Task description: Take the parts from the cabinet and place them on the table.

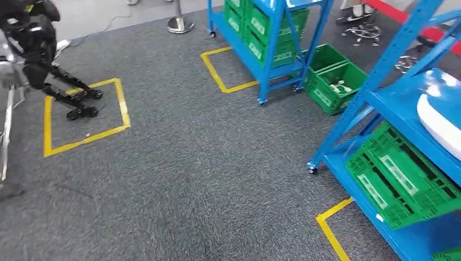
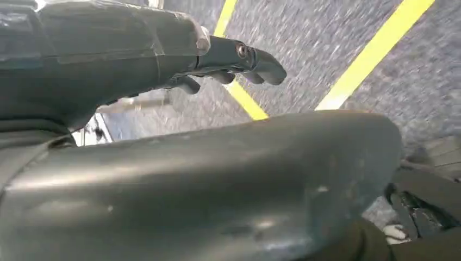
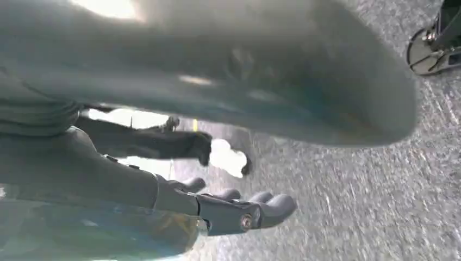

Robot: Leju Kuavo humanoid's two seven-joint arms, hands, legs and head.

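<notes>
Nothing is held by the left robot hand (image 2: 234, 62) or the right robot hand (image 3: 239, 209); fingers are spread. Small pale parts (image 1: 341, 86), probably light and stiff, are seen in a green crate (image 1: 356, 73) beside the blue cabinet (image 1: 272, 54).

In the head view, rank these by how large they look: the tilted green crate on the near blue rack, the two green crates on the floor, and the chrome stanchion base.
1. Tilted green crate, though nearness to the camera inflates it.
2. Floor crates.
3. Stanchion base.

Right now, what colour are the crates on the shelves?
Green crates, on blue shelves; clearest in the head view.
</notes>
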